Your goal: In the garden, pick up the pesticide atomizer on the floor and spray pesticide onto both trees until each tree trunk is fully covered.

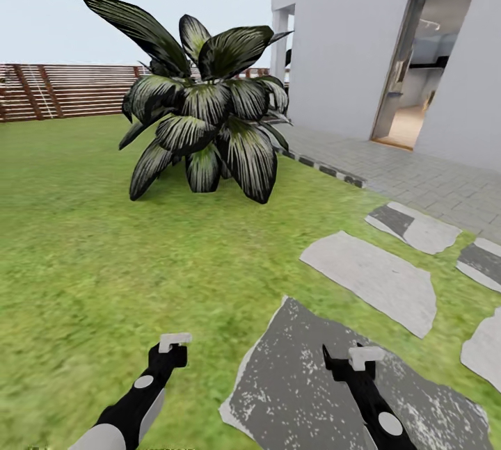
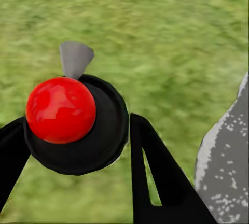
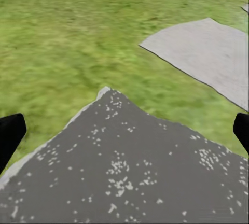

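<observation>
In the left wrist view the pesticide atomizer (image 2: 63, 111) sits between my two black fingers: a black round body with a bright red ball and a small grey nozzle. My left gripper (image 2: 78, 149) is shut on it and hangs low over the garden grass (image 1: 104, 248). From the head view, the left gripper (image 1: 171, 354) is at the lower left over the lawn. Over a dark grey stone slab (image 1: 306, 394) my right gripper (image 1: 348, 361) is open with nothing in it; its fingertips (image 3: 10, 133) stand wide apart.
A large dark leafy bush (image 1: 205, 116) stands ahead on the lawn. Several pale stepping stones (image 1: 372, 276) lie to the right, leading to a paved strip (image 1: 431, 179) and a white house with an open doorway (image 1: 424, 67). A brown slat fence (image 1: 62, 88) closes the far left.
</observation>
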